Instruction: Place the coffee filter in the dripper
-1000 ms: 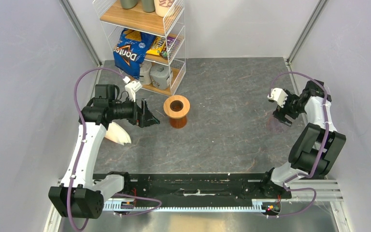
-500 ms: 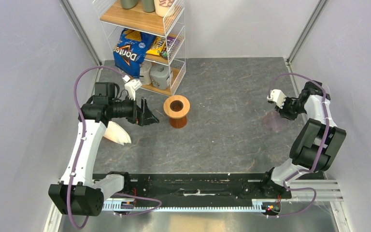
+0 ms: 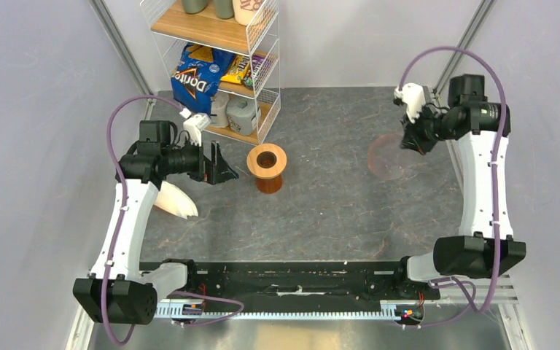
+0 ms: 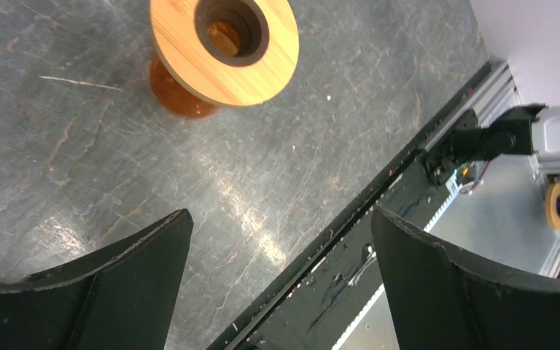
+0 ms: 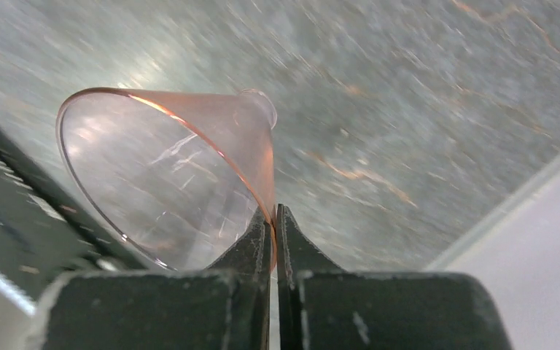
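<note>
The dripper (image 3: 266, 162), orange-brown with a wide wooden rim and a dark centre hole, stands upright left of the table's middle; the left wrist view shows the dripper (image 4: 262, 73) at the top. My left gripper (image 3: 222, 169) hovers just left of it, open and holding nothing, as the left gripper (image 4: 281, 219) also shows in its wrist view. My right gripper (image 3: 412, 142) is raised at the back right, shut on the rim of a clear pink cone (image 3: 388, 157). In the right wrist view the right gripper (image 5: 273, 211) pinches the cone's (image 5: 168, 182) wall. The cone is the coffee filter.
A cream-white pile of stacked filters (image 3: 177, 202) lies under the left arm. A wire shelf (image 3: 219, 65) with a chip bag (image 3: 193, 76) and jars stands at the back left. Grey walls close in both sides.
My right gripper has shut on the pink cone and lifted it up, back and to the left. The left gripper has barely shifted.
</note>
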`<state>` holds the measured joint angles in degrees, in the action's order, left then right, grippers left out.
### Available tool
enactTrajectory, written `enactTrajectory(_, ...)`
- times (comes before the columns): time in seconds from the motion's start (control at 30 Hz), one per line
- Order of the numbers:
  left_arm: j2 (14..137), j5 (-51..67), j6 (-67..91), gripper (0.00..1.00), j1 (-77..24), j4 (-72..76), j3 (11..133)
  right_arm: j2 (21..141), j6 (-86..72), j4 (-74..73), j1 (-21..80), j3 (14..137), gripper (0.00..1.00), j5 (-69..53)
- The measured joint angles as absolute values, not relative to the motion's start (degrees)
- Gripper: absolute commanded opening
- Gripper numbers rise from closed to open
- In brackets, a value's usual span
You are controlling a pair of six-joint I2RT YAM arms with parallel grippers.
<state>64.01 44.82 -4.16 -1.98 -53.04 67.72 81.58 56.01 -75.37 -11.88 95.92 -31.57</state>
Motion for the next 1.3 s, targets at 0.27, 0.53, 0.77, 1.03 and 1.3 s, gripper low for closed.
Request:
enactTrajectory(0.27, 63.0, 37.8, 5.4, 1.00, -1.2, -50.0, 70.2, 90.2, 14.7, -83.8, 1.9, 118.8, 0.00, -31.1)
enactTrajectory(0.53, 60.9, 26.8, 13.0, 1.00, -1.2, -49.4, 72.1, 106.3, -11.1, -88.2, 17.1, 133.5, 0.00, -19.9)
enactTrajectory(0.77, 58.6, 19.9, 14.5, 1.00, -1.2, -49.8, 72.0, 113.5, -21.7, -87.5, 26.2, 141.7, 0.00, -16.1)
enactTrajectory(1.03, 56.1, 16.7, 15.0, 1.00, -1.2, -50.6, 70.4, 118.6, -29.6, -81.1, 33.0, 144.7, 0.00, -16.1)
enactTrajectory(1.3, 54.7, 15.7, 15.0, 1.00, -1.2, -50.8, 68.1, 122.8, -32.6, -77.2, 34.6, 144.1, 0.00, -15.9)
